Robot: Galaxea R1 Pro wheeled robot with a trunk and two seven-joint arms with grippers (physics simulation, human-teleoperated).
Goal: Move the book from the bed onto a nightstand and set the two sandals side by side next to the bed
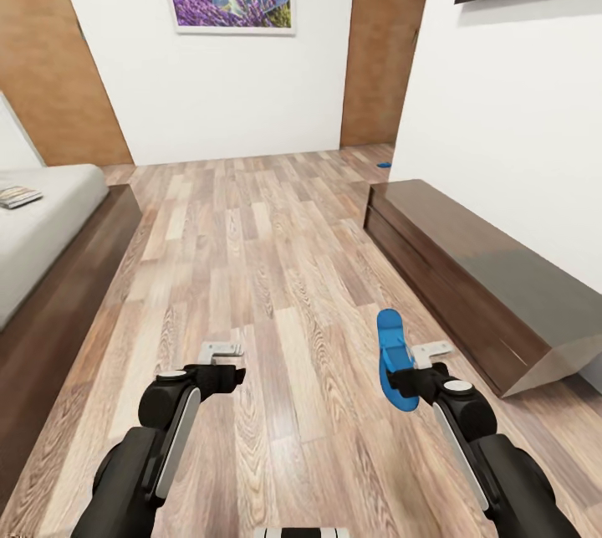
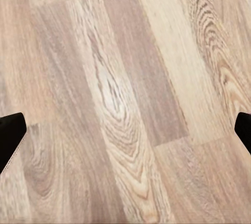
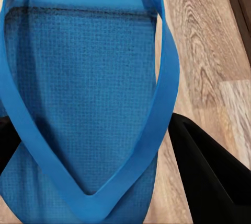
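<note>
sandal (image 1: pixel 390 358) clamped in right gripper (image 1: pixel 407 377); left gripper (image 1: pixel 224 362) spread, empty; book (image 1: pixel 18 197) on bed (image 1: pixel 50 220), far ahead-left, unmoved.

Blue sandal (image 3: pixel 83 104) with V-strap between dark jaws, over wood-plank floor (image 3: pixel 209 41).

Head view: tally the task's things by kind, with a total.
Sandals: 2, one at the right gripper, one far off by the white wall's corner
Book: 1, lying on the bed
Bed: 1
Total: 4
</note>
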